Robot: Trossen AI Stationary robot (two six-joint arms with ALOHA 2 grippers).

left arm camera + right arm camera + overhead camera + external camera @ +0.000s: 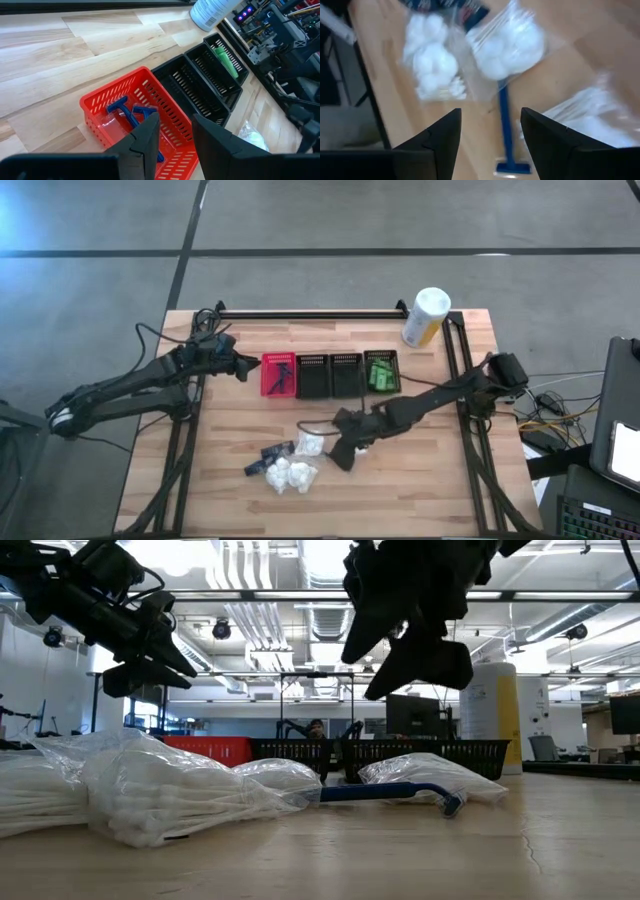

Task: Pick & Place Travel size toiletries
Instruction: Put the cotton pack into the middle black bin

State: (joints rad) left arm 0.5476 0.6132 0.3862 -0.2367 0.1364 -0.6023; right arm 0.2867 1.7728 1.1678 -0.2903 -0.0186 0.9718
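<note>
White plastic-wrapped bundles (290,475) lie on the table's near middle, with dark packets (270,455) beside them. A blue razor (506,130) lies flat among the bundles (507,45). My right gripper (491,120) hovers open above it, clear of the table (410,630). Green packets (382,372) sit in the rightmost black basket. Blue razors (131,114) lie in the red basket (278,375). My left gripper (175,122) hangs open over that basket's left side, touching nothing.
Three black mesh baskets (330,374) stand in a row to the right of the red one. A tall white-and-yellow canister (425,317) stands at the far right. Bare wood shows on the table's near right and far left.
</note>
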